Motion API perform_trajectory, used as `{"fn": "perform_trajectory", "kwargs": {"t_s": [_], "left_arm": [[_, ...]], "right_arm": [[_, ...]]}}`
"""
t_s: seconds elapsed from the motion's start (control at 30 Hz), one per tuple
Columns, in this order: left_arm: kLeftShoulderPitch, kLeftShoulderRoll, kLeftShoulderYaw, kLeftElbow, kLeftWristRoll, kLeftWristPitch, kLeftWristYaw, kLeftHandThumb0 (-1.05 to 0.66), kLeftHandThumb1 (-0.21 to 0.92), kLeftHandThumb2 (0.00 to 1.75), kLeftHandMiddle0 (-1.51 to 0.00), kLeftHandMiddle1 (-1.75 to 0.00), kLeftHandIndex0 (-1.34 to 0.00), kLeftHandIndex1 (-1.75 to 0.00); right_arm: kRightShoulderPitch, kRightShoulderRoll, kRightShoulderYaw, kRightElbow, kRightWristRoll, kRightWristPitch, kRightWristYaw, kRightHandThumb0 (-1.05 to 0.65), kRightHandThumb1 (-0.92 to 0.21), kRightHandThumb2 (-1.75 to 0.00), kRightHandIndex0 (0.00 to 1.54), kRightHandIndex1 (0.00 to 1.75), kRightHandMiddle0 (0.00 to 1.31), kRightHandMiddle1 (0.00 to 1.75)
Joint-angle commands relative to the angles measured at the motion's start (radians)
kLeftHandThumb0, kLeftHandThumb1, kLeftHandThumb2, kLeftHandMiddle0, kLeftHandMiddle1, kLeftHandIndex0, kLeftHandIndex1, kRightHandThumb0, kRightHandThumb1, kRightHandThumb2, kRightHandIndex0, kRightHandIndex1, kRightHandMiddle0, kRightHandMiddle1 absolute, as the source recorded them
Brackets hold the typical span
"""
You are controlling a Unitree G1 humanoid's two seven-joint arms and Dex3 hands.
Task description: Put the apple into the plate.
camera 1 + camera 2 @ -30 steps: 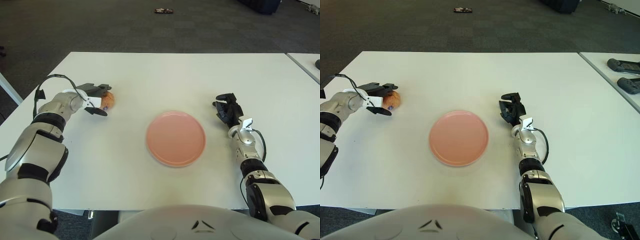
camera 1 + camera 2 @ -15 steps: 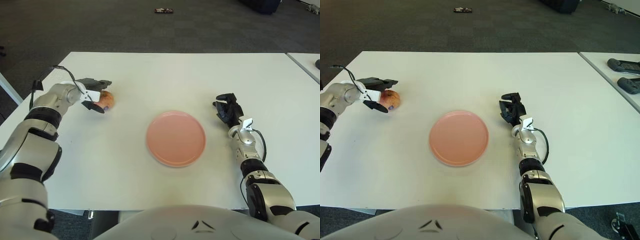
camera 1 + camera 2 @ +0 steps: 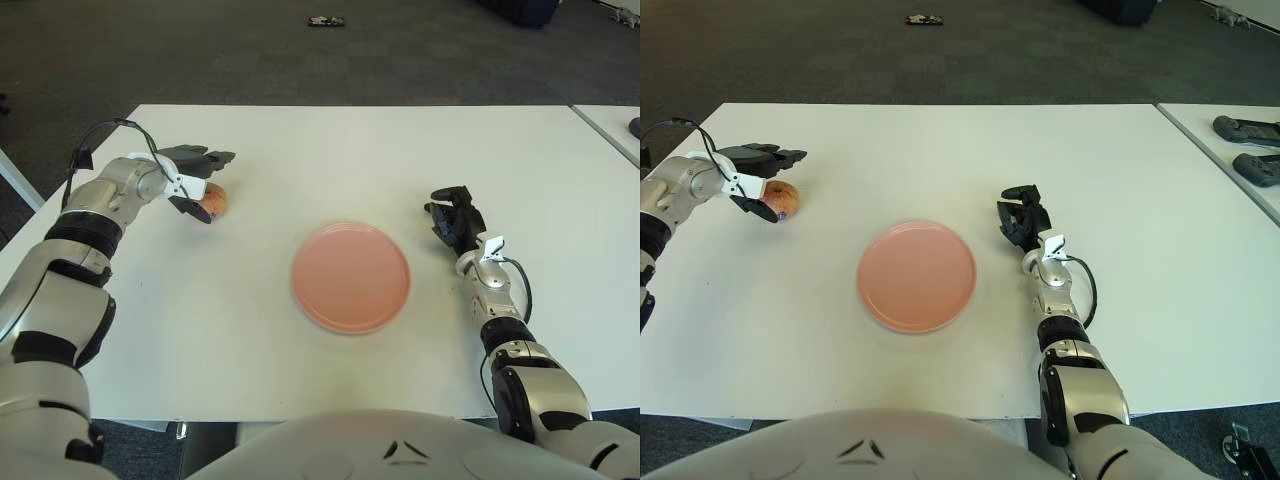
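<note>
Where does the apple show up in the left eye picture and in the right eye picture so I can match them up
Left eye view: the apple sits on the white table, left of centre, right beside the left robot hand.
Right eye view: the apple appears nearer the left edge, again by that robot hand.
Shared landmark: the pink plate, to the apple's right and nearer the robot in both views.

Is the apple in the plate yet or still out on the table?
Out. The apple sits on the white table, well left of the bare pink plate. The left hand is spread open around it, not gripping.
</note>
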Motion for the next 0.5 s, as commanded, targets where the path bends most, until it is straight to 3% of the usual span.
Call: {"fn": "perform_trajectory", "kwargs": {"t_s": [0.0,0.47], "left_arm": [[-0.014,0.004,-0.007,0.001,0.022,0.020,-0.016,-0.93,0.62,0.16,0.00,0.00,0.00,0.00],[-0.024,-0.003,-0.025,-0.012,0.078,0.045,-0.001,-0.93,0.65,0.21,0.00,0.00,0.00,0.00]], "right_arm": [[0.051,0.009,0.000,0.051,-0.008,0.054,-0.002,-0.35,-0.92,-0.47,0.34,1.23,0.25,1.69],[0.052,0.011,0.002,0.050,-0.009,0.053,-0.003,-0.35,-0.92,-0.47,0.34,1.23,0.25,1.69]]}}
